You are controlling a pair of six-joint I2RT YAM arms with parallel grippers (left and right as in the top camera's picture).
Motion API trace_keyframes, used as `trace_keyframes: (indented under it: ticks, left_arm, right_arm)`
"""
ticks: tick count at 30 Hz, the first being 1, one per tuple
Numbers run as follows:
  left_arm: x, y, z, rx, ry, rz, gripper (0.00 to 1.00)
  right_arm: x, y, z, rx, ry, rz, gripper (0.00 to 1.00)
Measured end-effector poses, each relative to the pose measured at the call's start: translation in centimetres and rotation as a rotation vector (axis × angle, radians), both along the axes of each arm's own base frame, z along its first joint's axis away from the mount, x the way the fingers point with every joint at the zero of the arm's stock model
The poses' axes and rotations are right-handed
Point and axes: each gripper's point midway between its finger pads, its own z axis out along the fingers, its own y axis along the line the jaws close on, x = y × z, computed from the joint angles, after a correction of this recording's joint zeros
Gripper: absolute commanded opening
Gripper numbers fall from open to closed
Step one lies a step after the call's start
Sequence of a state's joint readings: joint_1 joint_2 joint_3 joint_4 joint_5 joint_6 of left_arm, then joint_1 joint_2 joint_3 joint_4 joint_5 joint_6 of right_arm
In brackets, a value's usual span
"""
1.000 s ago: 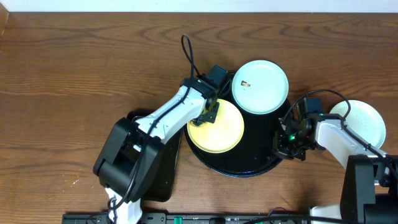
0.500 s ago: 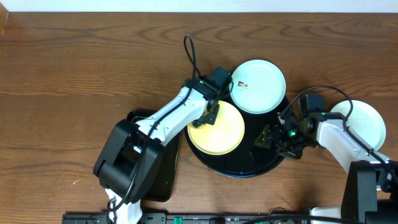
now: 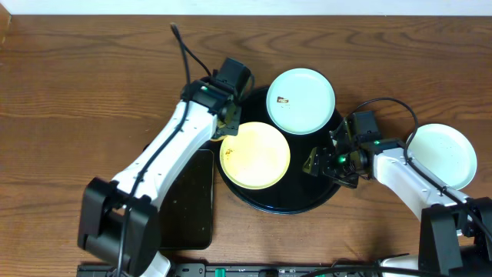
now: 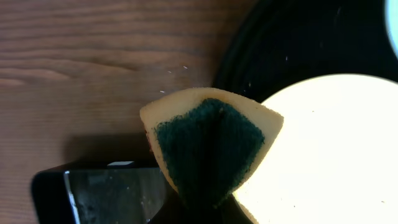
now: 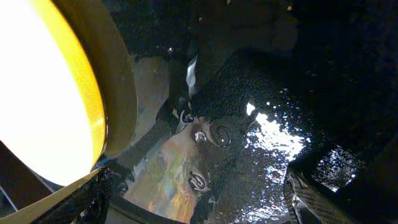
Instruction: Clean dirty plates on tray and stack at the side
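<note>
The round black tray (image 3: 307,196) holds a pale yellow plate (image 3: 255,155) on its left side. A light-blue plate (image 3: 300,101) with a small brown smear lies at the tray's far edge. A second light-blue plate (image 3: 440,155) rests on the table to the right, off the tray. My left gripper (image 3: 228,123) is shut on a yellow sponge (image 4: 208,146) with a green scouring face, held well above the yellow plate's (image 4: 329,149) left rim. My right gripper (image 3: 319,163) stands open over the tray's right part, its fingertips (image 5: 93,193) apart above the wet tray floor (image 5: 249,143), next to the yellow plate (image 5: 43,93).
A smaller rectangular black tray (image 3: 184,200) lies on the wooden table left of the round tray, under my left arm. Cables loop above both wrists. The table's back edge runs along the top of the overhead view.
The right gripper has opened and moved left over the tray. The tray and its plates have shifted left. My left arm swung up and left, lifting the sponge off the yellow plate.
</note>
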State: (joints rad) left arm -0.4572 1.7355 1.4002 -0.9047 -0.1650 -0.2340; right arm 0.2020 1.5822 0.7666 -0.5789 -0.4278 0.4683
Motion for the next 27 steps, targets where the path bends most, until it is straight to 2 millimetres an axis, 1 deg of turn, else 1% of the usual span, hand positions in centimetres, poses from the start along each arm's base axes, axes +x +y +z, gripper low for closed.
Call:
trace_keyframes:
  ticks: [2, 7, 9, 10, 11, 13, 14, 15, 18, 21, 24, 27]
  left_arm:
    - [-0.1, 0.1, 0.4, -0.003, -0.006, 0.001, 0.07]
    - [-0.2, 0.1, 0.2, 0.003, 0.005, -0.002, 0.07]
    - [-0.2, 0.1, 0.2, 0.003, 0.005, -0.002, 0.07]
    - [-0.2, 0.1, 0.2, 0.004, 0.005, -0.002, 0.08]
    - [-0.2, 0.2, 0.2, 0.006, 0.004, -0.001, 0.07]
    - [-0.1, 0.4, 0.2, 0.016, -0.001, 0.001, 0.07]
    - [-0.1, 0.4, 0.2, 0.018, -0.002, 0.002, 0.07]
    - [-0.1, 0.5, 0.2, 0.022, -0.002, 0.002, 0.07]
    - [-0.1, 0.8, 0.2, 0.029, 0.0, 0.006, 0.07]
    - [-0.2, 1.0, 0.2, 0.033, 0.007, 0.01, 0.07]
    - [-0.2, 1.0, 0.2, 0.034, 0.009, 0.01, 0.07]
    - [-0.3, 1.0, 0.2, 0.034, 0.01, 0.01, 0.07]
  right_arm:
    - [0.0, -0.3, -0.1, -0.015, 0.019, -0.034, 0.87]
    - [-1.4, -1.3, -0.3, -0.068, 0.114, -0.113, 0.93]
    - [-2.1, -2.2, -0.5, -0.102, 0.158, -0.151, 0.86]
    - [-2.2, -2.7, -0.6, -0.114, 0.17, -0.17, 0.85]
    - [-2.3, -3.2, -0.7, -0.124, 0.179, -0.191, 0.81]
    - [-2.0, -3.7, -0.8, -0.123, 0.169, -0.201, 0.8]
    - [-1.8, -3.7, -0.8, -0.12, 0.16, -0.199, 0.84]
    - [-1.6, -3.7, -0.7, -0.114, 0.148, -0.197, 0.89]
    - [-0.6, -3.5, -0.3, -0.097, 0.113, -0.186, 0.92]
    - [-0.2, -3.7, -0.2, -0.107, 0.114, -0.185, 0.94]
    - [0.3, -4.2, 0.0, -0.142, 0.116, -0.19, 0.91]
    - [1.9, -4.3, 1.1, -0.149, 0.071, -0.181, 0.91]
